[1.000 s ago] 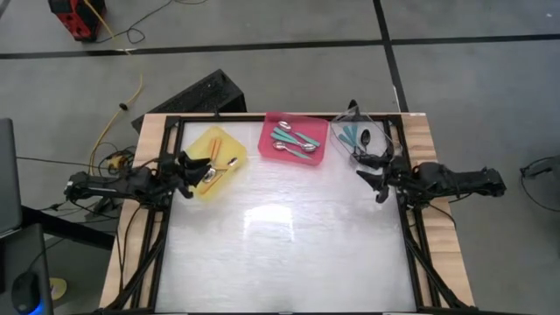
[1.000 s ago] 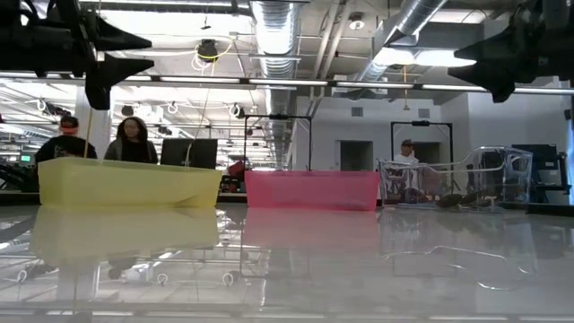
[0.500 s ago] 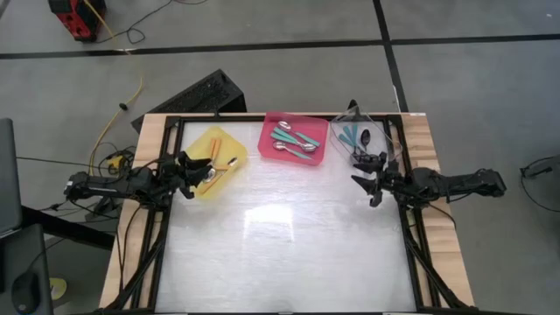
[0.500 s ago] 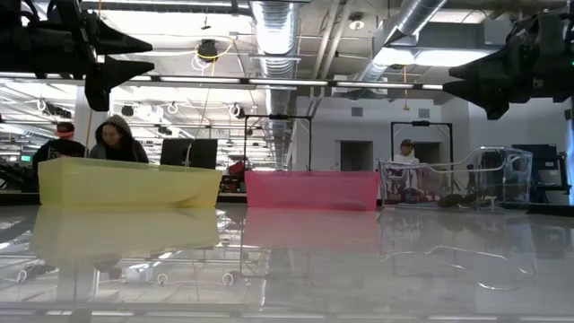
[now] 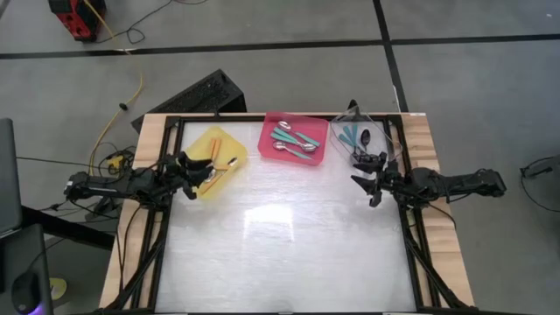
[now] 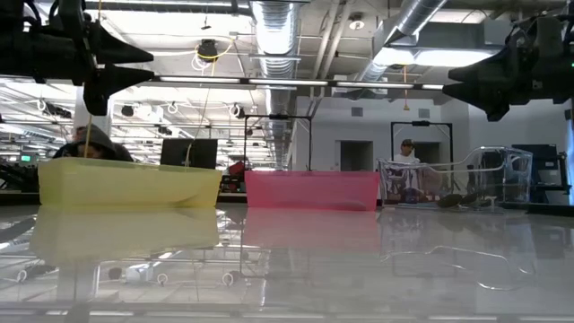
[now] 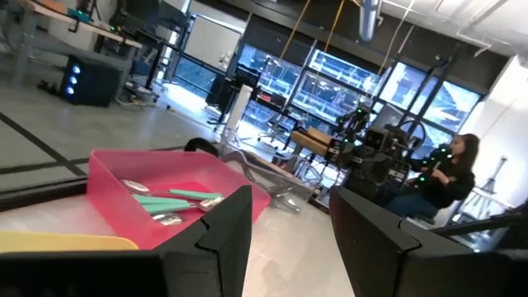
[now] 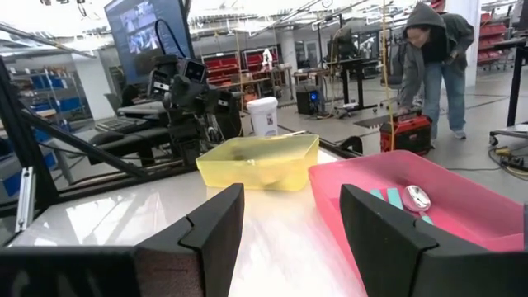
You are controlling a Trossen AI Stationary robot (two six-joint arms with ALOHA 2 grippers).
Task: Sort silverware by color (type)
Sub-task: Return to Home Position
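Three groups of spoons lie in three trays along the far edge. Orange-handled spoons (image 5: 216, 165) are in the yellow tray (image 5: 203, 143). Teal-handled spoons with silver bowls (image 5: 294, 141) are in the pink tray (image 5: 271, 129), also seen as spoons (image 7: 169, 200). Teal-handled spoons with black bowls (image 5: 357, 136) are in the clear tray (image 5: 378, 130). My left gripper (image 5: 190, 174) hovers open and empty over the yellow tray's left side. My right gripper (image 5: 364, 180) hovers open and empty just near of the clear tray. Both grippers point toward the table's middle.
The glossy white tabletop (image 5: 280, 245) stretches from the trays to the near edge. A black frame (image 5: 166, 131) runs along the table's sides. People (image 8: 433, 58) stand in the room beyond the table.
My right gripper has moved a little toward the table's left and slightly down, then held still. My left gripper has stayed about where it was. The spoons and trays have stayed where they were.
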